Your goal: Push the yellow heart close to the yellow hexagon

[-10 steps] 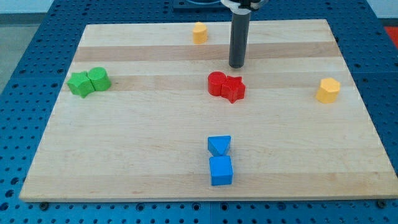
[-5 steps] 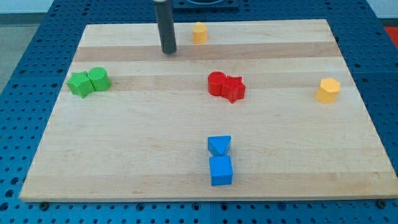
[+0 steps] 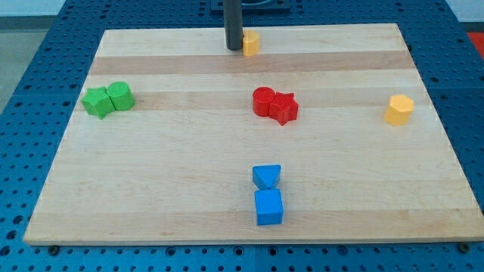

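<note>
The yellow heart sits near the view's top edge of the wooden board, a little left of centre. My tip stands right against the heart's left side, touching it or nearly so. The yellow hexagon lies far off at the view's right, lower than the heart.
A red cylinder and a red star touch each other mid-board. Two green blocks sit together at the left. A blue triangle sits just above a blue cube near the bottom.
My tip swung from above the red blocks out to the left, then came back right to the heart's left side. The heart has shifted slightly right and down.
</note>
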You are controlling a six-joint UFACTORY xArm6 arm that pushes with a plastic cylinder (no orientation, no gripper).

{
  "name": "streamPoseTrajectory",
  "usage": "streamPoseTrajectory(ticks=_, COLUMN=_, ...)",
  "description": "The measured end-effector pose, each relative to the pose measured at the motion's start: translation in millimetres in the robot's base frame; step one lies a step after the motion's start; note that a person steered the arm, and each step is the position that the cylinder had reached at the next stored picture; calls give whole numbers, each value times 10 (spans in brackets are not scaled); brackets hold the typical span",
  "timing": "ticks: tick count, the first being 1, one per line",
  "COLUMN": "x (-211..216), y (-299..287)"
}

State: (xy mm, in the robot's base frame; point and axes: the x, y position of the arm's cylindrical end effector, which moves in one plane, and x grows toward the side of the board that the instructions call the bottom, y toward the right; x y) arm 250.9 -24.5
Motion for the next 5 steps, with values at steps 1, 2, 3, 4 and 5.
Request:
streamPoseTrajectory(ticks=1, x=39, y=113)
streamPoseTrajectory(ticks=2, x=-6, y=114)
streamPoseTrajectory(ticks=3, x=-140, y=120)
streamPoseTrajectory(ticks=4, x=-172, y=220)
streamPoseTrajectory(ticks=5, x=-172, y=362)
